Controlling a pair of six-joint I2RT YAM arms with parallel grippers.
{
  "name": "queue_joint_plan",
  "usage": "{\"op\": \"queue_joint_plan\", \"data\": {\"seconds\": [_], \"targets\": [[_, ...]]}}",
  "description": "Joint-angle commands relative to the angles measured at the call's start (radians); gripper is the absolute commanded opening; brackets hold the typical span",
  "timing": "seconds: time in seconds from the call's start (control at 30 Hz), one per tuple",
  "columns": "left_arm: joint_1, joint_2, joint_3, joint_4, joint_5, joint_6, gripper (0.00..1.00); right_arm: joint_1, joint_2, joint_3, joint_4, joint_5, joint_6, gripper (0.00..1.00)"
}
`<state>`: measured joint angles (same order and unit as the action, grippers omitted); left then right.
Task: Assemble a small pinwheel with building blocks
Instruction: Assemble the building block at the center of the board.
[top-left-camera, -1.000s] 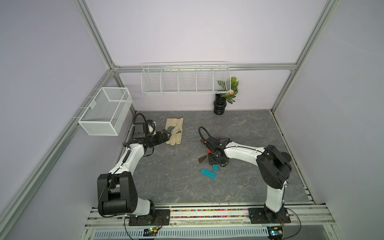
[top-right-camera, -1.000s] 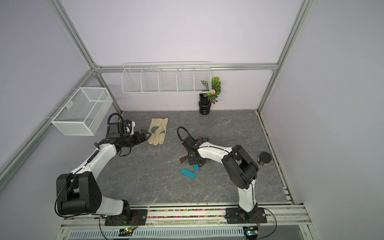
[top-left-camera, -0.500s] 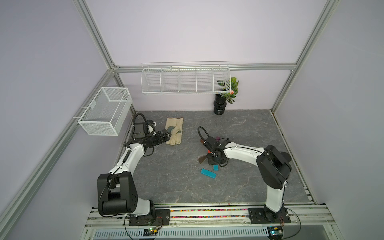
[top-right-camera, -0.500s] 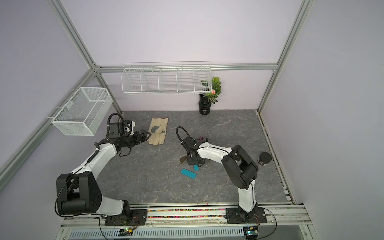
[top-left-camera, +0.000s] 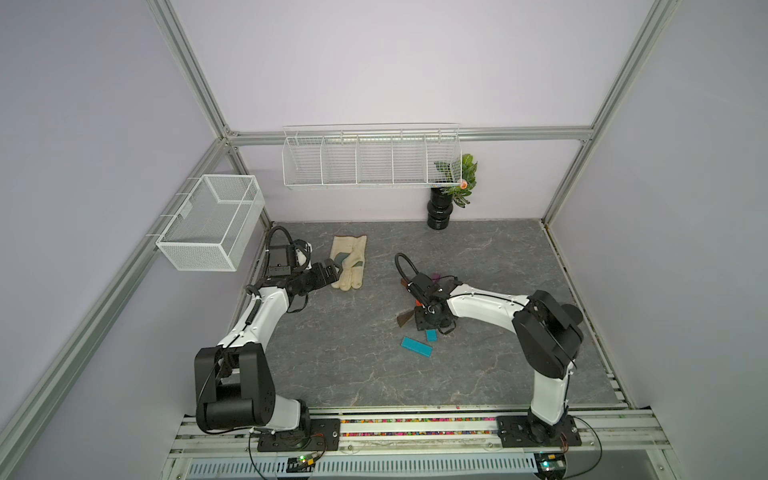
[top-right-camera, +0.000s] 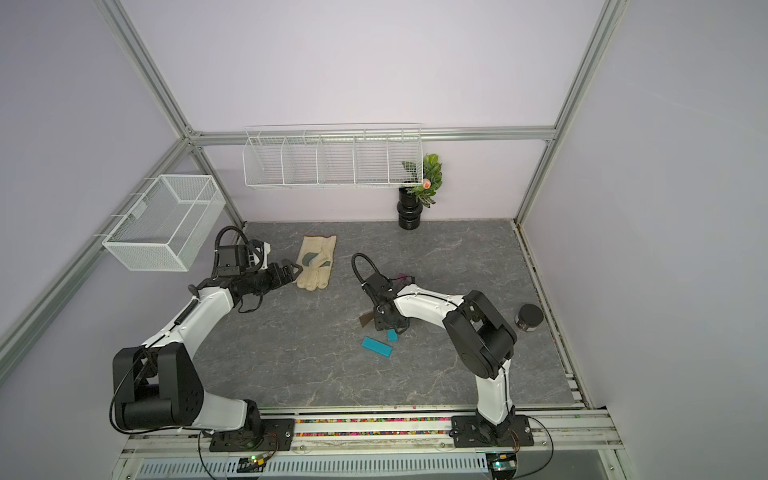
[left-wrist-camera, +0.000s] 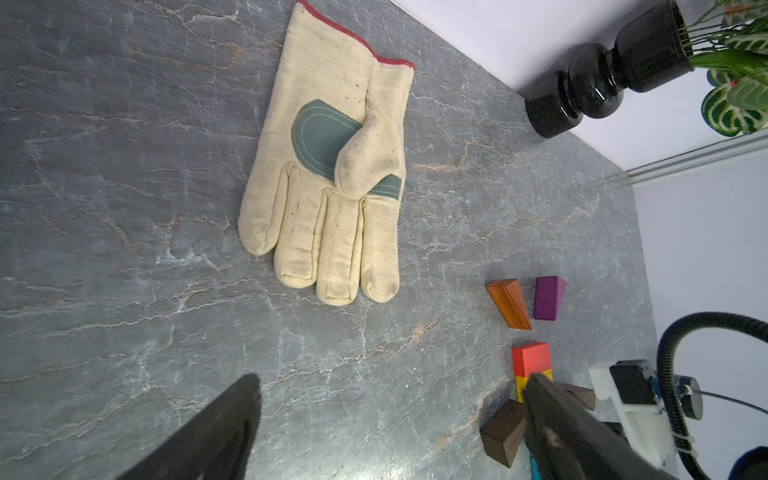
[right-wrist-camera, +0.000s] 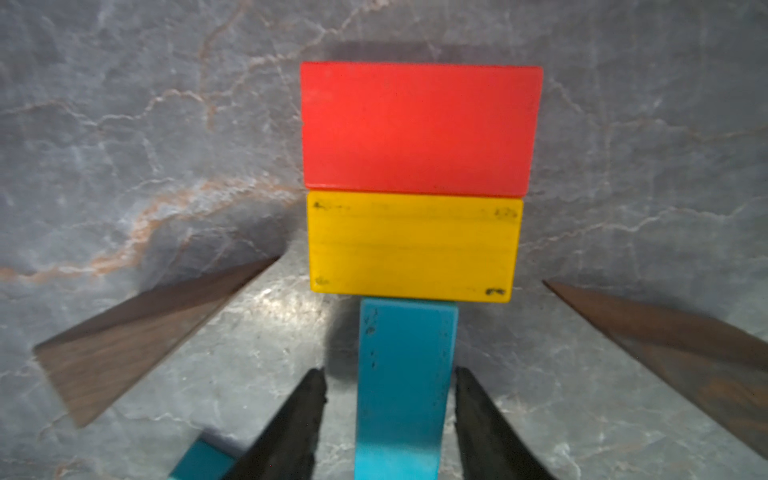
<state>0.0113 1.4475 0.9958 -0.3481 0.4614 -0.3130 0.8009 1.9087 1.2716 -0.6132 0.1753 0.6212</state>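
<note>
The pinwheel lies partly built on the grey table. A red block (right-wrist-camera: 419, 129) and a yellow block (right-wrist-camera: 413, 245) form a square, and a teal bar (right-wrist-camera: 405, 374) butts against the yellow one. My right gripper (right-wrist-camera: 388, 374) is open and straddles that bar with a gap on each side. Dark brown wedges (right-wrist-camera: 137, 332) (right-wrist-camera: 673, 345) lie on either side. In the left wrist view an orange-brown wedge (left-wrist-camera: 509, 303) and a purple wedge (left-wrist-camera: 548, 297) lie apart from the red block (left-wrist-camera: 532, 359). My left gripper (left-wrist-camera: 392, 382) hangs open and empty by the glove.
A cream work glove (top-left-camera: 349, 262) lies at the back left, under the left gripper (top-left-camera: 332, 270). A loose teal bar (top-left-camera: 416, 347) lies in front of the right gripper (top-left-camera: 428, 320). A black vase (top-left-camera: 439, 212) stands at the back wall. A dark jar (top-right-camera: 529, 318) sits at the right.
</note>
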Motion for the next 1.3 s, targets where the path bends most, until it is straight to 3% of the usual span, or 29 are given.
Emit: {"op": "queue_joint_plan", "data": {"seconds": [0.0,0.27,0.67,0.87,1.03,1.13,1.27], "targets": [[0.005,0.010,0.007,0.006,0.001,0.003,1.00,0.031,-0.082,0.011,-0.009,0.029,-0.042,0.60],[0.010,0.002,0.005,0.008,-0.003,0.005,1.00,0.152,-0.138,0.004,-0.059,0.040,-0.183,0.65],[0.013,0.010,0.004,0.010,0.002,0.003,1.00,0.241,-0.034,-0.023,-0.024,0.028,-0.294,0.65],[0.013,0.011,0.005,0.010,0.002,0.004,1.00,0.242,-0.002,-0.030,0.002,0.018,-0.316,0.58],[0.013,0.011,0.005,0.008,0.002,0.005,1.00,0.241,0.006,-0.049,0.013,0.013,-0.299,0.44],[0.013,0.013,0.006,0.006,0.000,0.006,1.00,0.254,-0.028,-0.069,0.007,0.040,-0.268,0.34],[0.013,0.014,0.005,0.006,-0.004,0.006,1.00,0.281,-0.120,-0.113,-0.029,0.083,-0.186,0.30]]}}
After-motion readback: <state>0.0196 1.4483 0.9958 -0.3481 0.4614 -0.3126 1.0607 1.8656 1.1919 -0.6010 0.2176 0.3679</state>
